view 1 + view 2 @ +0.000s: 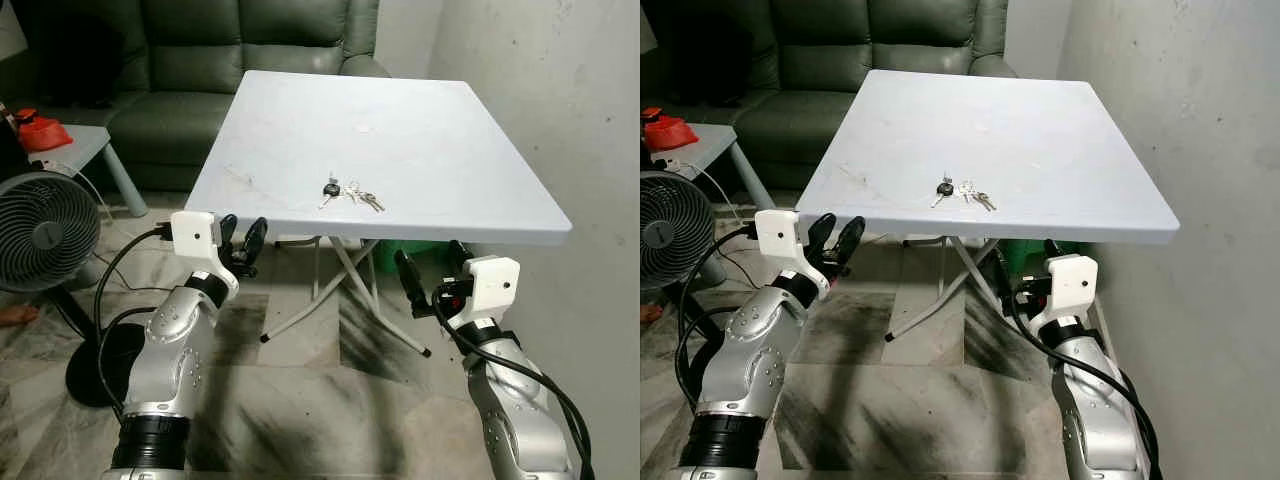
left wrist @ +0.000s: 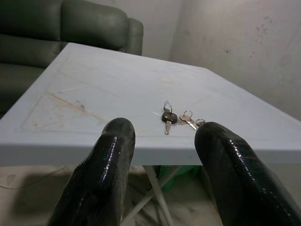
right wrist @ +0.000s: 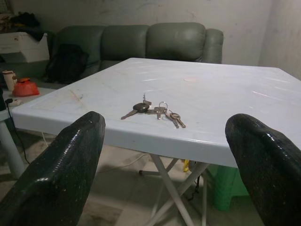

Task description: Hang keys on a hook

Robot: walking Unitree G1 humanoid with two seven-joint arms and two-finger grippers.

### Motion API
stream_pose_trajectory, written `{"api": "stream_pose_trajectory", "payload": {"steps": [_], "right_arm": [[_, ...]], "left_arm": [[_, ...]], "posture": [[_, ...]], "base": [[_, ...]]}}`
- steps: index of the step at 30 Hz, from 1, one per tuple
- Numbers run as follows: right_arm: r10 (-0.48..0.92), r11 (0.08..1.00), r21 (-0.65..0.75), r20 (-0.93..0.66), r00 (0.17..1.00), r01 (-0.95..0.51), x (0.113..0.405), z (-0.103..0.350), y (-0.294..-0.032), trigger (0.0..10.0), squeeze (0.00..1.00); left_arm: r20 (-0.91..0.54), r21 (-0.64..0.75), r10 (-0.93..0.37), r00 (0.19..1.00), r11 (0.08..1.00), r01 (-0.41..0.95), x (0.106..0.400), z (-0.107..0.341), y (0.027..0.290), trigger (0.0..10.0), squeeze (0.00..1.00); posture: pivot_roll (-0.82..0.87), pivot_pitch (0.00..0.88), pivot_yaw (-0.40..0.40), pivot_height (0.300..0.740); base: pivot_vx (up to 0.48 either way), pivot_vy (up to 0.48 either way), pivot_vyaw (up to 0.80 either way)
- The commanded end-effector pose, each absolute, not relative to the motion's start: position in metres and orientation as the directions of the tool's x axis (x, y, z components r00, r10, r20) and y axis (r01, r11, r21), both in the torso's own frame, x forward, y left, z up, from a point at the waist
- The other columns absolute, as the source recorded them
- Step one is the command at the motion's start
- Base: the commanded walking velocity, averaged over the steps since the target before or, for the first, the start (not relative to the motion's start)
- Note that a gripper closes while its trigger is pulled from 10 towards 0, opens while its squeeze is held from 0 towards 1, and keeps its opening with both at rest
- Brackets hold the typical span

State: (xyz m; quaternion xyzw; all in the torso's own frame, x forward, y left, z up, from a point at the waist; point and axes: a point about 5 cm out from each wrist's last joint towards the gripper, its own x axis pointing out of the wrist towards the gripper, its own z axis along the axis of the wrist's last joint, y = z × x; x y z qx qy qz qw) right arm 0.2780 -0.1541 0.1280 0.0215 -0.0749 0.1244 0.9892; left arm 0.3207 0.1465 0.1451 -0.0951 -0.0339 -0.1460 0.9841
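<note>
1. Sitting near the front edge of the white folding surface (image 1: 420, 150) is the bunch of keys (image 1: 349, 193), one with a black head plus a few silver ones on rings, lying flat and untouched.
2. The left gripper (image 1: 243, 243) hangs above the level of and in front of the surface's front-left corner, fingers (image 2: 101, 179) apart with nothing between them. Its wrist view looks over the edge straight at the keys.
3. The right gripper (image 1: 432, 278) is lower down, in front of the front-right edge but still above the tabletop's level, pointing roughly level toward the surface. Its fingers (image 3: 61, 174) are spread wide, also holding nothing, and the keys show in the gap between them from the right wrist view.
4. Both grippers are well apart from the keys.
5. Background stuff: a dark green sofa (image 1: 230, 70) behind the surface, a black floor fan (image 1: 45, 235) off to the robot's left, a small side table (image 1: 85, 145) with a red thing (image 1: 42, 130) on it, and a plain wall (image 1: 560, 90) on the right.
</note>
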Motion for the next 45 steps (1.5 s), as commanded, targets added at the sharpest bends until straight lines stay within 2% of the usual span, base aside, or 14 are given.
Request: {"api": "stream_pose_trajectory", "payload": {"steps": [1,19,45], "right_arm": [[0.240,0.969,0.028,0.166,0.957,-0.247,0.2788,0.1329,-0.1530,10.0,0.00],[0.245,0.967,0.023,0.165,0.955,-0.252,0.2800,0.1329,-0.1516,10.0,0.00],[0.256,0.964,0.023,0.164,0.953,-0.263,0.2795,0.1316,-0.1495,10.0,0.00]], "left_arm": [[0.102,-0.165,-0.290,0.951,0.938,0.304,0.3194,0.1484,0.1486,10.0,0.00],[0.085,-0.137,-0.309,0.947,0.938,0.318,0.3203,0.1481,0.1451,10.0,0.00],[0.092,-0.132,-0.325,0.941,0.933,0.335,0.3224,0.1511,0.1425,10.0,0.00]], "posture": [[-0.15,0.002,-0.006,0.724],[-0.15,0.003,0.001,0.724],[-0.15,0.000,0.002,0.724]], "base": [[0.000,0.000,0.00],[0.000,0.000,0.00],[0.322,0.000,0.00]]}}
